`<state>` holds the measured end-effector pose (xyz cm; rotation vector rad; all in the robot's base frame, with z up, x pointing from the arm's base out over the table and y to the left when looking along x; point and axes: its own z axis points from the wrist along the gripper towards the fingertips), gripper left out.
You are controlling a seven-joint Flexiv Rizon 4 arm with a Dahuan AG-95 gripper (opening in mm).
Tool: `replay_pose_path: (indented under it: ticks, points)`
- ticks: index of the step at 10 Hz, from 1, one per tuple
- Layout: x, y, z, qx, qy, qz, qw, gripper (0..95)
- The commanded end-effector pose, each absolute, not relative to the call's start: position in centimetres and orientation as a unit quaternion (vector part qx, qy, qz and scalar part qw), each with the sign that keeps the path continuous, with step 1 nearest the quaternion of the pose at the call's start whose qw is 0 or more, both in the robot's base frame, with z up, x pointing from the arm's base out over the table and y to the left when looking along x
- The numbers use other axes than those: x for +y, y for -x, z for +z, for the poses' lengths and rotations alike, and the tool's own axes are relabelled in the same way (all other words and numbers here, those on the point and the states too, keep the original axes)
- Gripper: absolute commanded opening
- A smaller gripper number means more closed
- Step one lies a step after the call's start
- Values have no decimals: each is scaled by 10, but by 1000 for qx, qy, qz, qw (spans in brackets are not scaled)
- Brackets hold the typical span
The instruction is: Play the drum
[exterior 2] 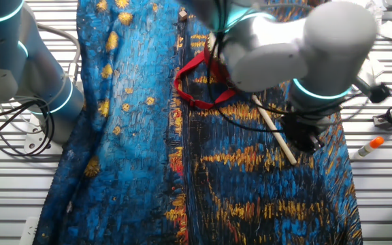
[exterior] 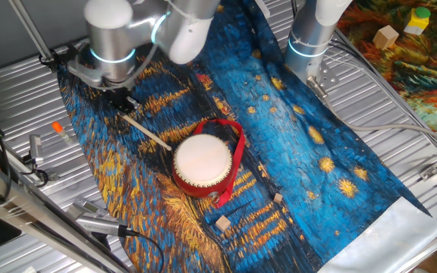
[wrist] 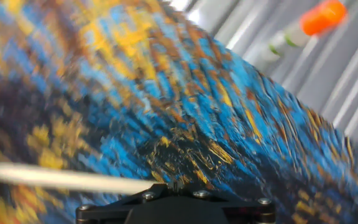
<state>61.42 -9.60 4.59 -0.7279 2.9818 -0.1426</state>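
The drum (exterior: 202,163) has a red body, a cream-white skin and a red ribbon strap (exterior: 237,144). It sits on the blue and yellow patterned cloth (exterior: 294,136). In the other fixed view the arm hides the drum and only its strap (exterior 2: 192,82) shows. My gripper (exterior: 124,102) is shut on a thin wooden stick (exterior: 146,130). The stick slants from the gripper down to the drum's left edge. The stick also shows in the other fixed view (exterior 2: 274,129) and in the hand view (wrist: 55,177), where it runs left from the gripper (wrist: 166,186).
A second robot arm (exterior: 313,34) stands at the back. A marker with an orange cap (exterior: 58,129) lies on the metal slats left of the cloth; it shows in the hand view (wrist: 303,28) too. Small wooden blocks (exterior: 222,223) lie in front of the drum.
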Motion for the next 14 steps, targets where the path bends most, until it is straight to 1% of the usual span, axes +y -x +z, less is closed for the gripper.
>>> replay_pose_path:
  ticks: [1, 14]
  points:
    - [-93, -621, 50, 990, -127, 2, -60, 0]
    - [-96, -617, 51, 990, -127, -1, -58, 0]
